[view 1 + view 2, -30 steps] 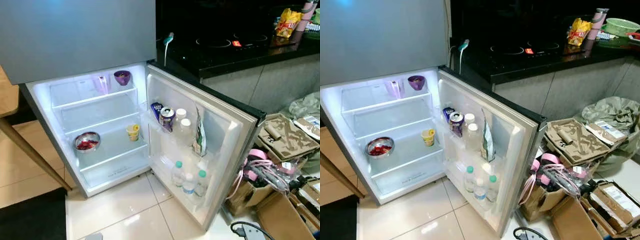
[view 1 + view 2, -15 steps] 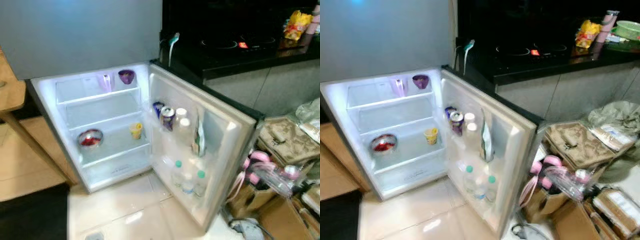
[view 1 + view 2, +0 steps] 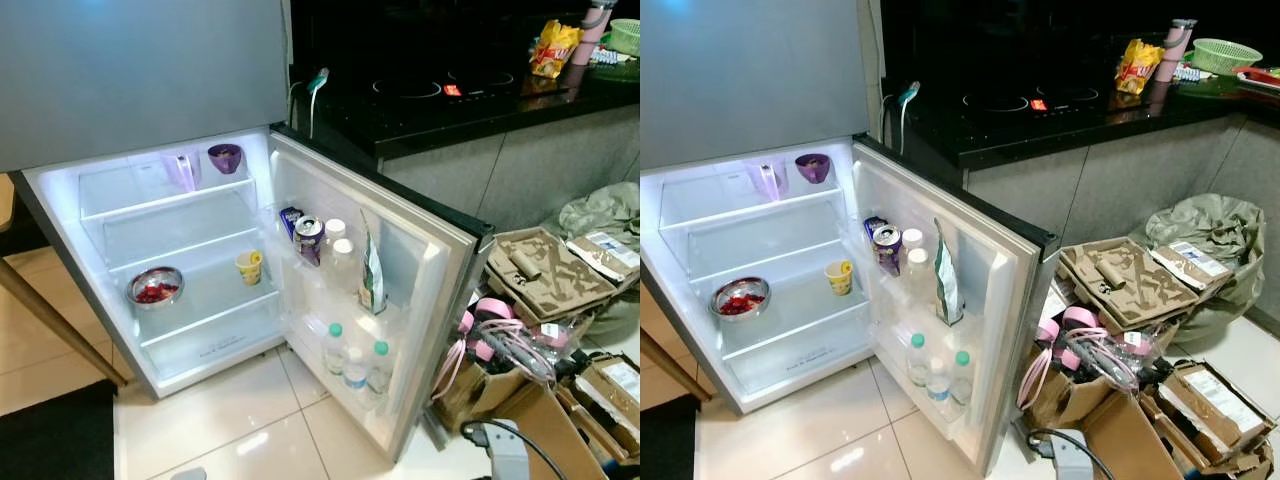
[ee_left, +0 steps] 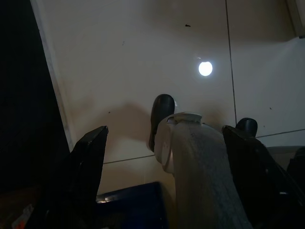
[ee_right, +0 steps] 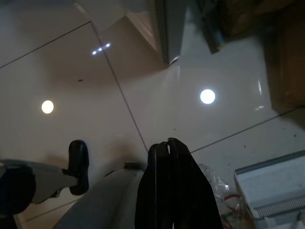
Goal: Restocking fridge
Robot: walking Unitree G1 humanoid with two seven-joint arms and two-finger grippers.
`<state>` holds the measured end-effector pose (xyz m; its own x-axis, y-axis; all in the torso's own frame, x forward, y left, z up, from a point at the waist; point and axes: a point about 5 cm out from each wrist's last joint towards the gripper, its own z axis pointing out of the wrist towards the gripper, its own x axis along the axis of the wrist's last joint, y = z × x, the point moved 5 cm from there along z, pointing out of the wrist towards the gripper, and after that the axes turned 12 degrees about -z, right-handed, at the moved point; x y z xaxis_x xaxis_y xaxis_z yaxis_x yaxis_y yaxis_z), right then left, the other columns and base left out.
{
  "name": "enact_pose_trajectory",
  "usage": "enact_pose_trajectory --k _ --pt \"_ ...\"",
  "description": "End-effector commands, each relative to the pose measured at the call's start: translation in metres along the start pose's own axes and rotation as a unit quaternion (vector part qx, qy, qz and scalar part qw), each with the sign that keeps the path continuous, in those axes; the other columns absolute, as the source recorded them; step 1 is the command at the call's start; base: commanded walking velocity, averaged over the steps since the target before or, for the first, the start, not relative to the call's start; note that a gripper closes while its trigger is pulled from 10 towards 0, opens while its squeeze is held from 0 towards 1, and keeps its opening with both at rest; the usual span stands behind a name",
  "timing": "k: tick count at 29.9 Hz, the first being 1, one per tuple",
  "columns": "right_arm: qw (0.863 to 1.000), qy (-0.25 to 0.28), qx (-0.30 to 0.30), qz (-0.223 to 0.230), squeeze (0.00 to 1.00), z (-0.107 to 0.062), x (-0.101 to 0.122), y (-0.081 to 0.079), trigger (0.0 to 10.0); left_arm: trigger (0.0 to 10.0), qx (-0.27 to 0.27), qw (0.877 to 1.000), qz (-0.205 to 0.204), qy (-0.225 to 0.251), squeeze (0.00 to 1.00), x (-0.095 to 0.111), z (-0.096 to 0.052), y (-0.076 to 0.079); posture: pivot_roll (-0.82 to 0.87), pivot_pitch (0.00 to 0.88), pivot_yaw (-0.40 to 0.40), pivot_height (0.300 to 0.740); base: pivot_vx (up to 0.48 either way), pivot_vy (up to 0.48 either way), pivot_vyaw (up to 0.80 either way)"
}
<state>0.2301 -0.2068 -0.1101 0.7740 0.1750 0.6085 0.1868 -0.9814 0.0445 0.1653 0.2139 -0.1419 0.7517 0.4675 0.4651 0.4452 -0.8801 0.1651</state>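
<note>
two arms hang down over the pale floor tiles (image 5: 157,81). the left gripper (image 4: 167,157) points at the floor with its black fingers spread wide apart. the right gripper (image 5: 169,157) points down too, fingers pressed together, holding nothing. the fridge (image 3: 180,250) stands open at 10 o'clock, its door (image 3: 400,300) holding bottles (image 3: 352,362).

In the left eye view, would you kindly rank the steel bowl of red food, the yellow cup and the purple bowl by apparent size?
1. Steel bowl of red food, largest.
2. Purple bowl.
3. Yellow cup, about the same as the purple bowl; the bowl sits on the higher shelf, so this ranking is unsure.
</note>
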Motion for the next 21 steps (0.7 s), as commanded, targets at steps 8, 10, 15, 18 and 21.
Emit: enact_pose_trajectory --k 8,10,15,18,21 --pt "0.999 -0.044 -0.001 0.001 0.00 -0.008 -0.035 0.001 10.0 10.0 0.004 1.000 0.012 -0.003 0.00 0.001 0.000 -0.004 -0.06 0.000 -0.001 0.740 0.000 0.000 0.57" --pt "0.999 -0.044 -0.004 0.010 0.00 -0.008 -0.037 0.002 10.0 10.0 0.004 1.000 0.013 -0.004 0.00 0.001 0.000 -0.004 -0.06 0.000 -0.001 0.740 0.000 0.000 0.80" --pt "0.999 -0.043 -0.005 0.002 0.00 -0.007 -0.034 0.002 10.0 10.0 0.003 1.000 0.016 -0.005 0.00 0.000 0.000 -0.004 -0.06 0.000 -0.003 0.740 0.000 0.000 0.31" --pt "0.999 -0.040 -0.008 -0.001 0.00 -0.007 -0.030 0.004 10.0 10.0 0.001 1.000 0.018 -0.007 0.00 -0.002 0.000 -0.002 -0.07 0.000 -0.006 0.740 0.000 0.000 0.00" --pt "0.999 -0.038 -0.012 -0.001 0.00 -0.006 -0.027 0.006 10.0 10.0 -0.002 1.000 0.017 -0.009 0.00 -0.004 0.000 0.000 -0.07 0.000 -0.008 0.740 0.000 0.000 0.00"
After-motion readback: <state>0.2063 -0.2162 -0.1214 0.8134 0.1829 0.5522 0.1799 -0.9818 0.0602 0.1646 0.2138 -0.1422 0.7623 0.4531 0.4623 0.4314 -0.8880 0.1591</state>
